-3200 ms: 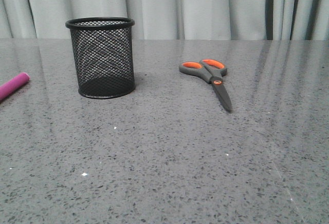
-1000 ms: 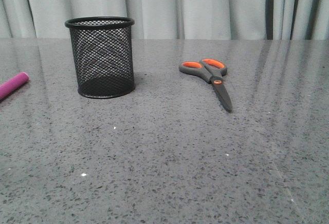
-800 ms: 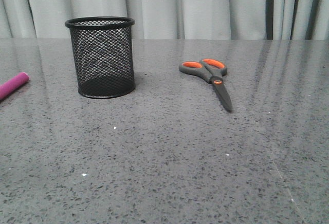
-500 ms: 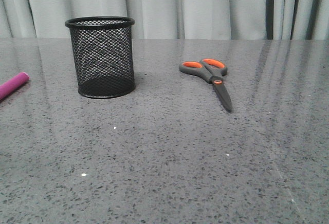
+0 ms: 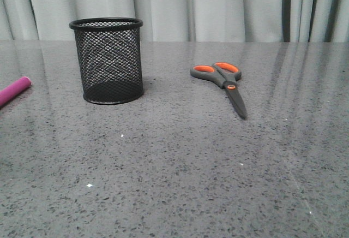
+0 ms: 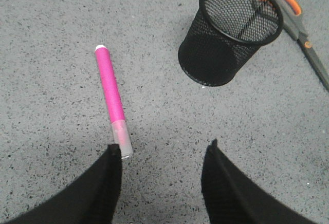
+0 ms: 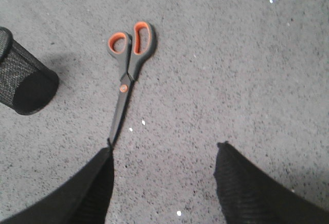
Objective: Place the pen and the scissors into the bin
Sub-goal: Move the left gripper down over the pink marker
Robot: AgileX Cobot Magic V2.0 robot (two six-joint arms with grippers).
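Observation:
The black mesh bin (image 5: 107, 61) stands upright on the grey table, left of centre, with nothing in it. Dark grey scissors (image 5: 224, 84) with orange-lined loops lie flat to its right, blades pointing toward me. A magenta pen (image 5: 13, 91) lies at the far left edge, partly cut off. In the left wrist view the pen (image 6: 112, 98) lies flat with its pale end beside one finger of my open left gripper (image 6: 162, 149), and the bin (image 6: 230, 32) is farther off. My right gripper (image 7: 164, 149) hangs open above the table, the scissors (image 7: 127, 72) tip near one finger.
Grey-white curtains (image 5: 191, 6) hang behind the table's far edge. The speckled grey tabletop (image 5: 180, 178) stretches bare toward me. Neither arm shows in the front view.

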